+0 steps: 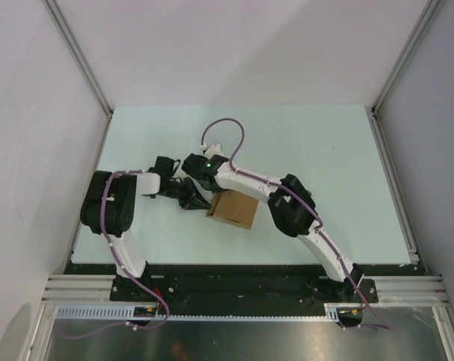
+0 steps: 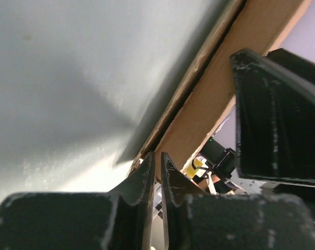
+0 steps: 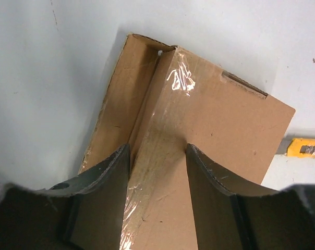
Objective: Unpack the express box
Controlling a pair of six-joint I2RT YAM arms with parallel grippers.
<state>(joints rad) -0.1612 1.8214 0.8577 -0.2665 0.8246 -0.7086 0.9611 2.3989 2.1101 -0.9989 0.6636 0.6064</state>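
Observation:
The express box [image 1: 234,210] is plain brown cardboard and lies on the table between the two arms. In the right wrist view the box [image 3: 225,125] shows a clear-taped top, and a side flap [image 3: 121,99] stands open at the left. My right gripper [image 3: 157,159] is open, and its fingers [image 3: 113,177] press down on either side of the taped ridge. My left gripper [image 2: 158,156] is shut, with its tips at the box's left edge [image 2: 199,114]; I see nothing between its jaws. In the top view, the left gripper [image 1: 195,198] and the right gripper [image 1: 205,183] meet at the box's left end.
A yellow-black utility knife [image 3: 305,148] lies on the table just beyond the box; a yellow bit of the background clutter shows beyond the box in the left wrist view. A finger of the right gripper [image 2: 275,109] looms at the right of that view. White walls enclose the pale table [image 1: 325,150].

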